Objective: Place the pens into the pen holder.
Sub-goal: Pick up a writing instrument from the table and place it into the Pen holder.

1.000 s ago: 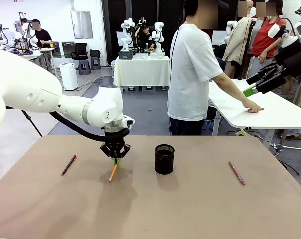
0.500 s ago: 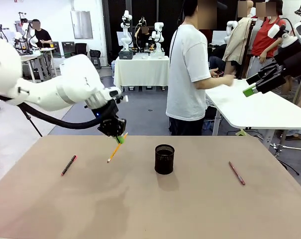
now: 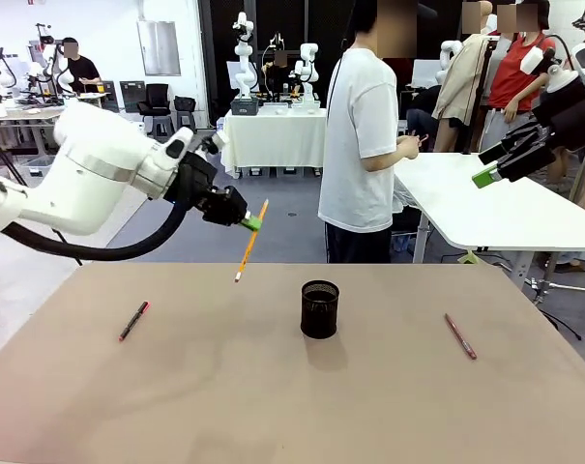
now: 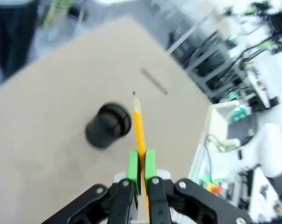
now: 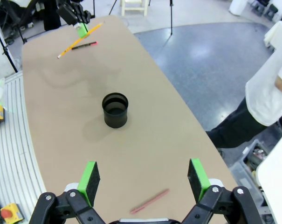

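Yellow-orange pencil (image 3: 244,259), likely light and stiff, sits pinched between the left fingers (image 4: 133,163) toward its sharpened end; right fingers (image 5: 90,176) spread.

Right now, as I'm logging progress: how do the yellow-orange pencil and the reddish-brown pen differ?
The yellow-orange pencil is clamped in the shut left gripper, above the tan table; the reddish-brown pen lies flat on it, untouched. The pencil hangs steeply tilted, tip up, left of the black wire-mesh pen holder; the pen lies to its right. Both are thin sticks, neither in the holder yet.
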Motion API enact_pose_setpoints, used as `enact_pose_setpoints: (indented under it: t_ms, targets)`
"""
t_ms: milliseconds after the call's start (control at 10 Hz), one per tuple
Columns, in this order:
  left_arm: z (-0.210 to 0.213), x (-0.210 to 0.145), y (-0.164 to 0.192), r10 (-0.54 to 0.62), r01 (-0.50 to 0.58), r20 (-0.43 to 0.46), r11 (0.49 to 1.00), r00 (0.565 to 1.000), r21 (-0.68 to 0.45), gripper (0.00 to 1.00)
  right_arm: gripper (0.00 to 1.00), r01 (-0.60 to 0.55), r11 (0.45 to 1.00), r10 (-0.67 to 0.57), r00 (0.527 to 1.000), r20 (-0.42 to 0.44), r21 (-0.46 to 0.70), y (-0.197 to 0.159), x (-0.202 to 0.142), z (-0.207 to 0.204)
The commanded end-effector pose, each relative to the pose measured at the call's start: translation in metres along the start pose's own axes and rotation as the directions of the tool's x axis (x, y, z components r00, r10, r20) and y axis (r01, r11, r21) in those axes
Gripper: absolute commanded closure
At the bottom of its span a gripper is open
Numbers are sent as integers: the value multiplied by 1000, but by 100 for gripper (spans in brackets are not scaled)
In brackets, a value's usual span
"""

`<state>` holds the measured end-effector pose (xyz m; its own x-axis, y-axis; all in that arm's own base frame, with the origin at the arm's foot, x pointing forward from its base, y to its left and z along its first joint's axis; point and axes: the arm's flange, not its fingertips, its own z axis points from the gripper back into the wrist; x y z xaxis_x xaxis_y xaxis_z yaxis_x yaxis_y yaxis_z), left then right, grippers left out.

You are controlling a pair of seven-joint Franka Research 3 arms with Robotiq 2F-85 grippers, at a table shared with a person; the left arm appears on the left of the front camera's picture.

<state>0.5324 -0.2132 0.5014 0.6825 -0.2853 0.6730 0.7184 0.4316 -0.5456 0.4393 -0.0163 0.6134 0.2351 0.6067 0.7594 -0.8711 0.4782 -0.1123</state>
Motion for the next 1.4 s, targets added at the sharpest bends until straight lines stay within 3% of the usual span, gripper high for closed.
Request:
enact_pose_setpoints:
  t_ms: [0,100,200,300,700,1000,1300]
  targets:
    - [17,-35,-8,-164,176,124,980,979,-88,100,0,-9,1000,9,1000,14,2,-1,1,0]
    - [22,-41,-17,-251,273,190,957,949,-99,100,0,-9,1000,9,1000,14,2,-1,1,0]
    - [20,-42,-20,-252,273,192,958,949,-89,100,0,-9,1000,9,1000,14,2,-1,1,0]
    - [18,-14,-11,-170,178,143,983,975,-46,100,0,-9,1000,9,1000,14,2,-1,1,0]
    - [20,-23,-12,-194,204,160,978,968,-52,100,0,-9,1000,9,1000,14,2,-1,1,0]
    - [-29,0,-15,-377,398,297,917,877,-11,100,0,-9,1000,9,1000,14,2,-1,1,0]
    - [-78,4,-14,-444,498,398,867,803,-38,100,0,-9,1000,9,1000,14,2,-1,1,0]
